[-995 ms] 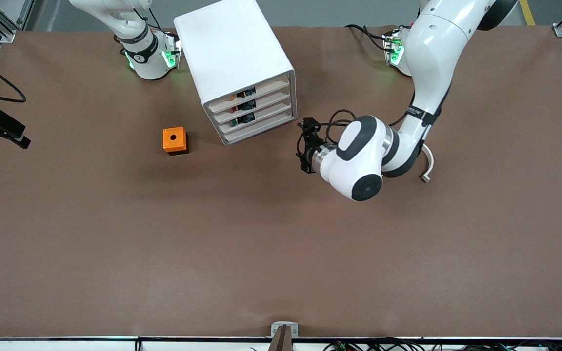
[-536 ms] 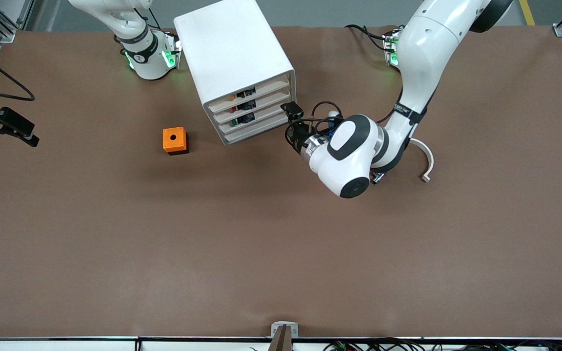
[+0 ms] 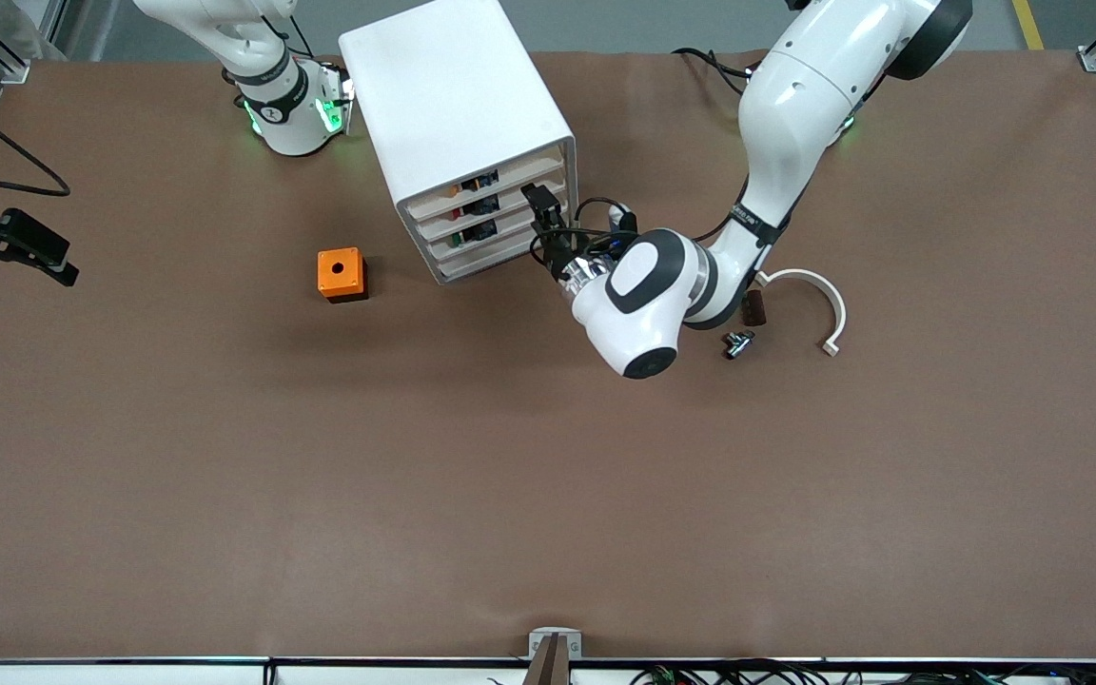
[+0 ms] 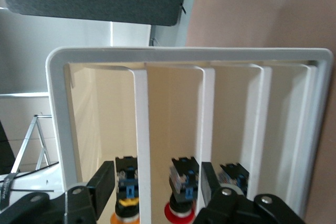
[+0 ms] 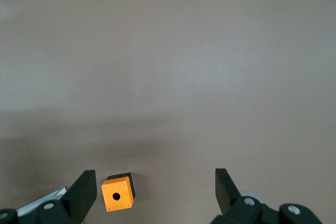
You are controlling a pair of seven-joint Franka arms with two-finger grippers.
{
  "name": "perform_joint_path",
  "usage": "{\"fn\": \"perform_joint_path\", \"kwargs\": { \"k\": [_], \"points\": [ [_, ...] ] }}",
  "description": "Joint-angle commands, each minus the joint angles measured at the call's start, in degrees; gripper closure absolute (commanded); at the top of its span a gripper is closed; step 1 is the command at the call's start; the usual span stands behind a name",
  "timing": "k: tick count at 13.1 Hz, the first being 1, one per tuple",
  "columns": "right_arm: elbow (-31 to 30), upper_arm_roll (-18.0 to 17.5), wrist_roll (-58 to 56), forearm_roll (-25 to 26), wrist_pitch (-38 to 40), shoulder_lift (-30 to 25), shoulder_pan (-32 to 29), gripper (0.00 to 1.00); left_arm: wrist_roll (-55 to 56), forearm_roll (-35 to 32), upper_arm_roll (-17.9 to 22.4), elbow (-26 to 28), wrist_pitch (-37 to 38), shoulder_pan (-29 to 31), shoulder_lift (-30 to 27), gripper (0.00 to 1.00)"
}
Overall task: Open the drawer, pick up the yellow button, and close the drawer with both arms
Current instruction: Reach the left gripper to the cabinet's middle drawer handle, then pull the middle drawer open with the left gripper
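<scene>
The white cabinet (image 3: 458, 105) stands toward the right arm's end, its four drawers flush. The top drawer (image 3: 510, 178) holds the orange-capped button (image 3: 459, 189), seen through its open front. In the left wrist view the button (image 4: 123, 211) sits in the top drawer (image 4: 142, 129). My left gripper (image 3: 540, 205) is open just in front of the upper drawers. In its own view the left gripper (image 4: 156, 182) has one finger before the top drawer's opening and the other by the second drawer's lip. My right gripper (image 3: 10, 259) waits open and empty, high over the table's right-arm end.
An orange cube with a hole (image 3: 342, 274) sits beside the cabinet and shows in the right wrist view (image 5: 117, 194). A white curved piece (image 3: 834, 296), a small metal part (image 3: 738, 342) and a dark bit (image 3: 753, 309) lie under the left arm. Red- and green-capped buttons sit in lower drawers.
My left arm has swung toward the cabinet, bringing its gripper from beside the lowest drawer up to the front of the upper drawers. The right gripper has barely shifted.
</scene>
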State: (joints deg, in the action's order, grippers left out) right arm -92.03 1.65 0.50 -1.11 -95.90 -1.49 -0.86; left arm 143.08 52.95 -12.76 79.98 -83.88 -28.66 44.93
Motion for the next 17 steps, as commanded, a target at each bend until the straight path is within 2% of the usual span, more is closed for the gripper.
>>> {"fn": "perform_joint_path", "kwargs": {
  "k": [1, 4, 6, 9, 11, 14, 15, 17],
  "points": [
    [0.01, 0.20, -0.41, -0.73, 0.19, -0.44, 0.34, 0.00, 1.32, 1.27, 0.28, -0.62, 1.78, -1.05, 0.95, 0.27],
    [0.01, 0.20, -0.41, -0.73, 0.27, -0.44, 0.42, 0.00, 1.58, 1.45, 0.28, -0.53, 2.05, -2.45, 1.12, 0.37],
    [0.01, 0.20, -0.41, -0.73, 0.19, -0.44, 0.34, 0.00, 1.67, 2.50, 0.28, -0.53, 2.14, -2.72, 1.21, 0.38],
    [0.01, 0.20, -0.41, -0.73, 0.19, -0.36, 0.60, 0.00, 1.58, 2.94, 0.28, -0.53, 2.05, -3.59, 1.56, 0.50],
    [0.01, 0.11, -0.41, -0.73, 0.19, -0.36, 0.51, 0.00, 1.50, 3.03, 0.28, -0.53, 2.05, -3.60, 1.83, 0.64],
    [0.01, 0.11, -0.41, -0.73, 0.19, -0.36, 0.51, 0.00, 1.41, 3.30, 0.28, -0.79, 2.14, -4.21, 1.74, 0.95],
    [0.01, 0.11, -0.41, -0.73, 0.19, -0.36, 0.51, 0.00, 1.41, 3.21, 0.28, -0.79, 2.22, -3.34, 1.74, 0.99],
    [0.01, 0.11, -0.41, -0.73, 0.19, -0.36, 0.43, 0.00, 1.24, 2.60, 0.63, -0.88, 2.58, -0.19, 1.39, 0.99]
  ]
}}
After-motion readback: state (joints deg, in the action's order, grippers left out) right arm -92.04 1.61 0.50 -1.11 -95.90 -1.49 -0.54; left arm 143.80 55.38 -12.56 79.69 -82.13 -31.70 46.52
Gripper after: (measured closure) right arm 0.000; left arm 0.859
